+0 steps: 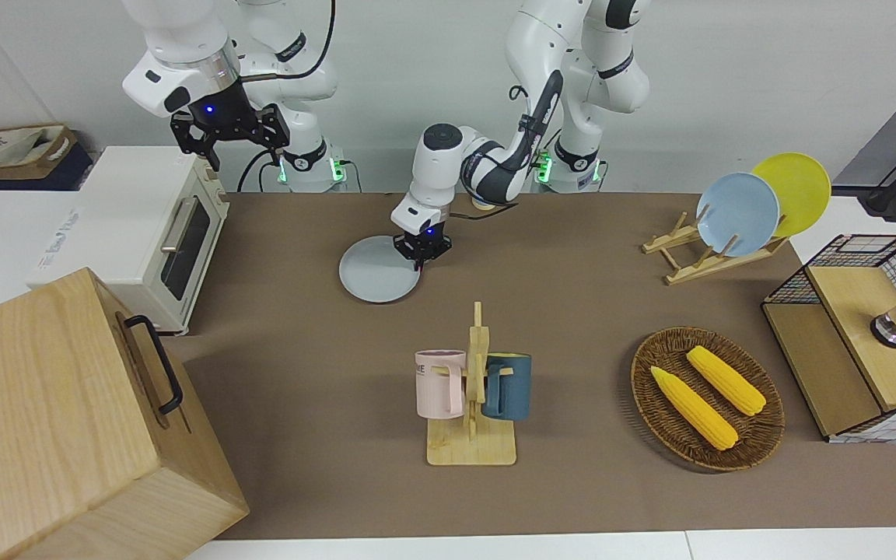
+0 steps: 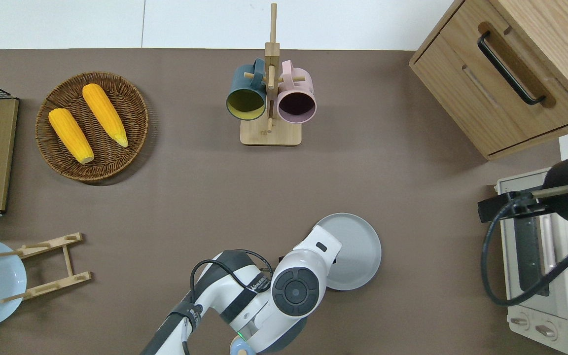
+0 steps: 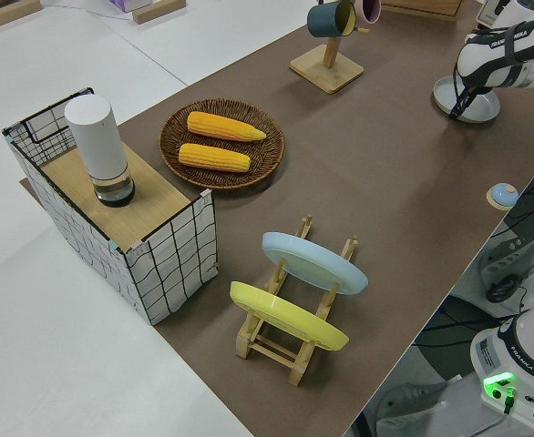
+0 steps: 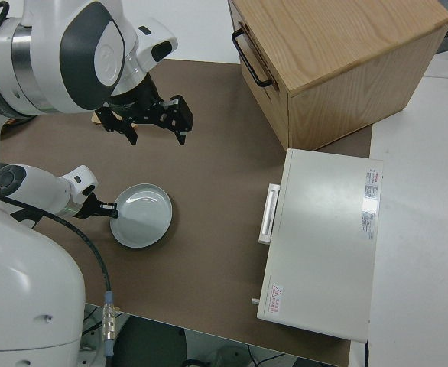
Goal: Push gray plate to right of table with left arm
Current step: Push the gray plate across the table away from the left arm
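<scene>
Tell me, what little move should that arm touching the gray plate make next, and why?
Probably opening the jaws to let go of the plate, now pushed toward the right arm's end of the table. The left end effector is low at the gray plate's rim, on its left-arm side. The plate lies near the table's middle, with bare brown surface between it and the toaster oven. The right arm is parked.
</scene>
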